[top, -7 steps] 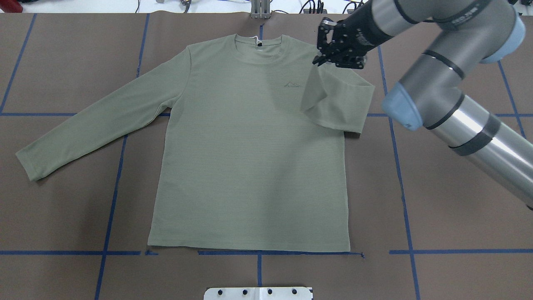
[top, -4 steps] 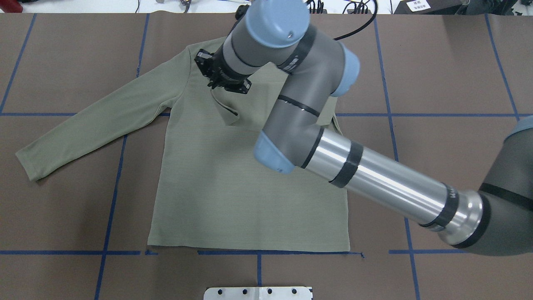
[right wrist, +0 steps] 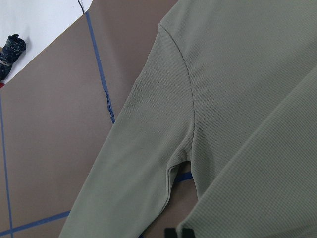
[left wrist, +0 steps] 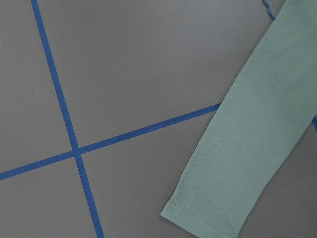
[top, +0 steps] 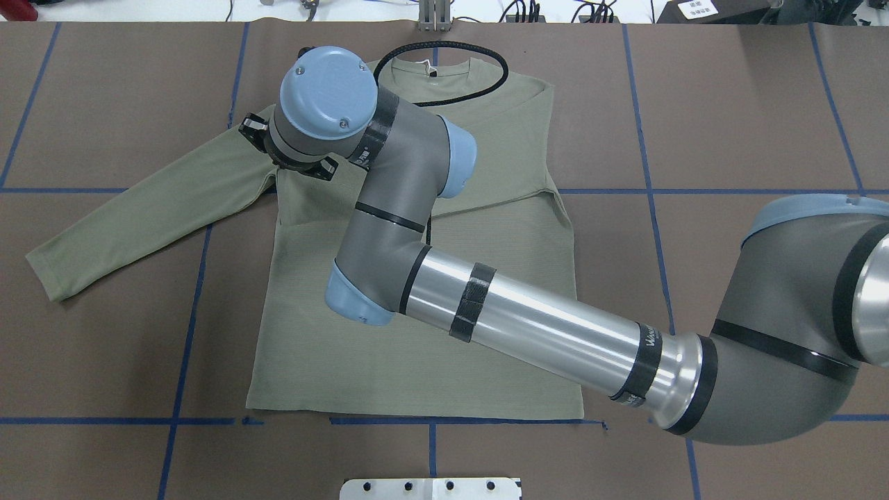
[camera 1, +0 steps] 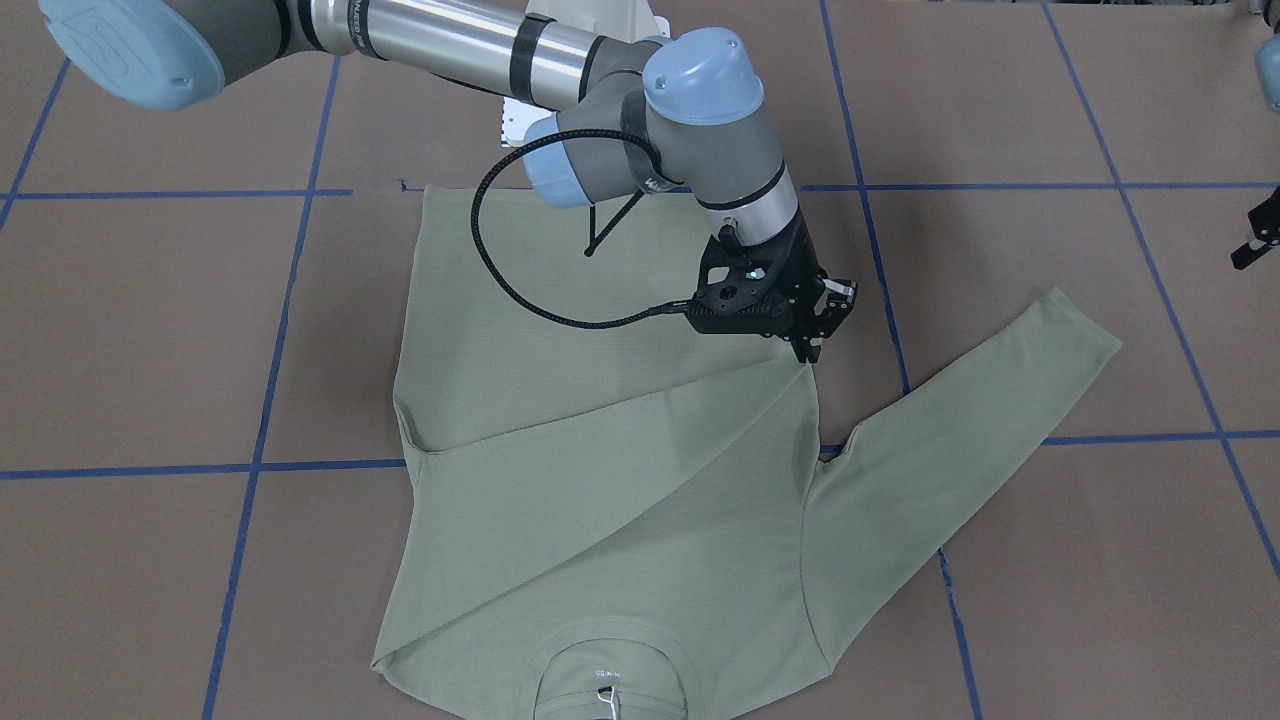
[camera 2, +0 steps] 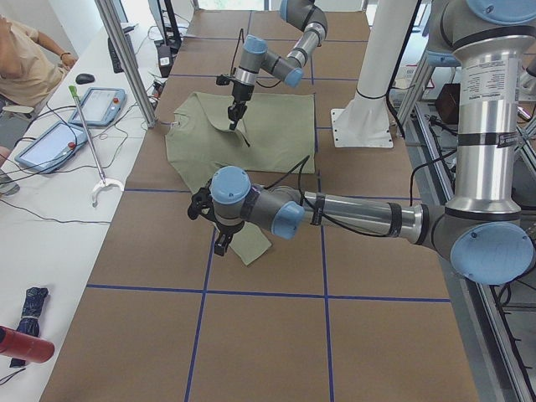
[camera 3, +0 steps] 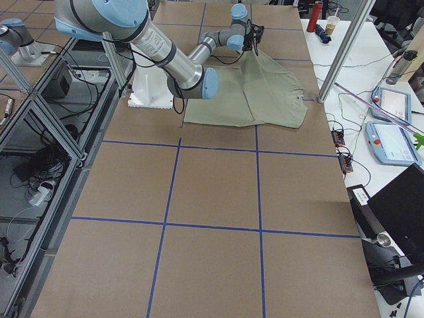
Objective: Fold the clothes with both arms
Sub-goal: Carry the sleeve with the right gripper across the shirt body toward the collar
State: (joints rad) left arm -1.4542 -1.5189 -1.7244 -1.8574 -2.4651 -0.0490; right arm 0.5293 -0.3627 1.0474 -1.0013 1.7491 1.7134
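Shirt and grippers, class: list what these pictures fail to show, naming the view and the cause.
1. Right gripper: in the overhead view, the wrist hides its jaws; in the front view, though, they can be seen pinching the folded sleeve.
2. Left gripper: in the front view, cut by the right edge, state unclear.
3. Chest logo: in both views, covered by the folded sleeve.
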